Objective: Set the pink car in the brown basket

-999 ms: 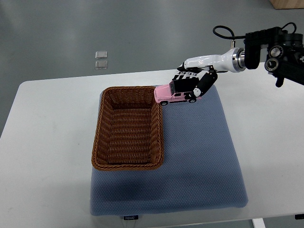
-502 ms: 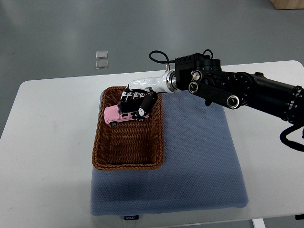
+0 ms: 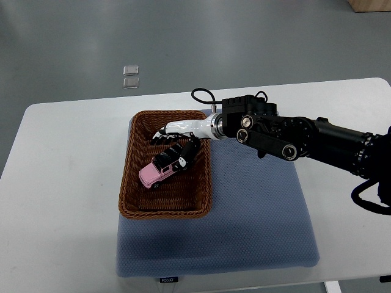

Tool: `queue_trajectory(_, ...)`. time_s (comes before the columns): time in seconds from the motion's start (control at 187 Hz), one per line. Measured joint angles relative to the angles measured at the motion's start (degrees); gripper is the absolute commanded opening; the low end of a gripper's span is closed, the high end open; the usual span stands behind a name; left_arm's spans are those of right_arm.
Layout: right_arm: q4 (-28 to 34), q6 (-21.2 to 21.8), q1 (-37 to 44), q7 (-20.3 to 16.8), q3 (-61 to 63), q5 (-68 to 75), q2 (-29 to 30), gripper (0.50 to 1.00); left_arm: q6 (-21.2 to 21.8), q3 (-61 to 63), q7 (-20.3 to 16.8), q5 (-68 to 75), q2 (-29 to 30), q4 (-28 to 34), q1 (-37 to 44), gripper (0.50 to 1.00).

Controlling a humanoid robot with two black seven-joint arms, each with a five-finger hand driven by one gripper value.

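Basket [image 3: 131, 183]: brown wicker, on blue pad [image 3: 256, 220] atop white bench [image 3: 61, 183]; sits at pad's left side.
Car [image 3: 160, 171]: pink, inside basket, tilted nose-down toward lower left, resting on the woven floor.
Robot hand, right [image 3: 178, 146]: reaching in over basket's right rim from the right edge, fingers open at car's roof and rear end.
Done: car carried inside basket walls.
Left: lift hand clear of rim.
Left arm: not visible.
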Motion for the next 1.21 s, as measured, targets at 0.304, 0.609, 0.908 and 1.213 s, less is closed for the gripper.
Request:
queue_trajectory(0.304,0.08,0.06,-1.79,0.16,17.36,4.12,-6.65,0.905,0.02,0.0,0.0,0.0,0.0,0.02,0.0,1.0)
queue_trajectory(0.609,-1.26,0.07,-20.35,8.0,49.41,32.39,-8.96,0.905,0.02,0.11,0.0,0.0,0.0,-0.17,0.0,1.0)
queue_trajectory(0.908,-10.35,1.85,-27.0,12.53,54.8,59.18,-3.81,0.905,-0.01,0.4,0.0,0.0,0.0,-0.11,0.0,1.0)
queue_trajectory(1.213,-10.87,3.96,-28.26,13.0,54.35,59.99,-2.44,0.905,-0.02,0.52,0.0,-0.01,0.0,-0.27,0.0,1.0)
